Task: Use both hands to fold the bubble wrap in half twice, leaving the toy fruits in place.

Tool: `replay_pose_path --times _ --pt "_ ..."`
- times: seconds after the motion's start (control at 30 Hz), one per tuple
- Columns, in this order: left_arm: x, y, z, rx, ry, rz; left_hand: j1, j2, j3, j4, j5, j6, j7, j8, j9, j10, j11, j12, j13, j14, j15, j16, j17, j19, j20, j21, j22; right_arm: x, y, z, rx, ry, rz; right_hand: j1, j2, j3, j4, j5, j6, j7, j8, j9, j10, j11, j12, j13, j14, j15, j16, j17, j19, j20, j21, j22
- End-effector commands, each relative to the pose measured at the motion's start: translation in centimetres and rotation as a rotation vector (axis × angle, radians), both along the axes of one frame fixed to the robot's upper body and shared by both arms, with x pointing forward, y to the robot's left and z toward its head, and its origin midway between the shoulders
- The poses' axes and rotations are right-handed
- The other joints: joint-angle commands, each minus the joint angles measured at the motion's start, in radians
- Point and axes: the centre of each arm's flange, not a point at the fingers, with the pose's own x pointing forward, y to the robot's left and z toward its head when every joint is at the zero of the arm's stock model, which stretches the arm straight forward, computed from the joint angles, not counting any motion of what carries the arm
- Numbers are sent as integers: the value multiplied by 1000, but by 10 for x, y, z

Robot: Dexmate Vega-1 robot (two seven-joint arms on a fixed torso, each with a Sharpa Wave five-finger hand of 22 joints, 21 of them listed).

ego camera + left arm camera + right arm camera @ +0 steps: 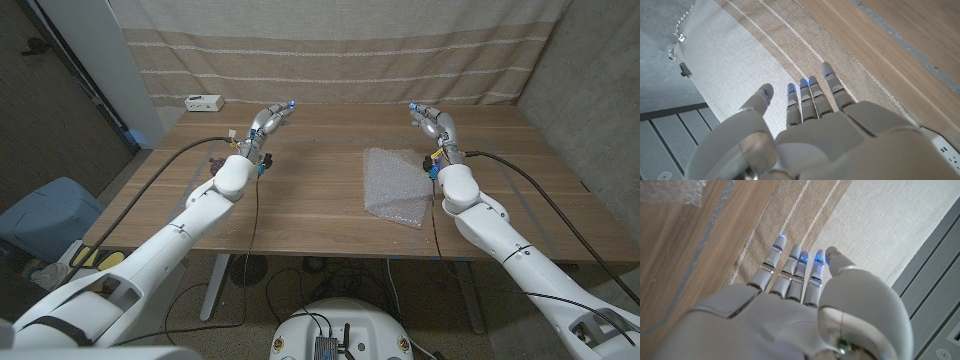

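A folded piece of clear bubble wrap [398, 184] lies on the wooden table [310, 200], right of centre. My right hand [432, 122] hovers just beyond its far right corner, fingers stretched out and holding nothing. A corner of the wrap [675, 191] shows in the right wrist view, past my right hand [795, 305]. My left hand [268, 121] is raised over the far left part of the table, well away from the wrap, fingers extended and empty. In the left wrist view my left hand [810, 130] points at the curtain. I see toy grapes by my left wrist.
A small white box [203, 101] sits at the table's far left corner. A beige striped curtain [330, 50] hangs behind the table. A white power strip [942, 145] shows at the left wrist view's edge. A blue bin [45, 215] stands on the floor to the left.
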Motion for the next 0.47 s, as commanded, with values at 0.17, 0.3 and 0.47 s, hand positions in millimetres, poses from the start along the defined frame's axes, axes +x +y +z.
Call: replay_pose_path --times 0.17,0.3,0.47 --pt "11 41 -15 -142 86 -58 -40 13 -3 19 -6 -83 17 -4 -3 -62 1 1 -7 -69 5 5 5 -36 -16 -25 3 13 -20 7 136 -50 -56 -41 -17 -6 9 6 -39 5 -11 -1 -32 12 -12 -7 -41 18 -39 -27 -25 0 -17 -5" --pt "16 49 -18 -142 111 -60 -60 20 -10 43 -10 -101 5 0 -3 -76 -16 4 -9 -79 7 11 8 -40 -16 -31 3 2 -7 9 132 -104 -123 -104 -20 -21 23 3 -84 12 -12 -5 -71 24 -18 -18 -144 42 -97 -60 -97 -26 -64 -12" --pt "22 55 -20 -160 130 -63 -72 17 -14 54 -12 -119 -13 -1 -4 -83 -10 6 -10 -89 12 11 7 -43 -12 -35 3 -14 17 11 89 -161 -110 -125 -23 -24 25 2 -97 12 -13 -6 -101 26 -25 -22 -174 40 -108 -72 -114 -35 -79 -13"
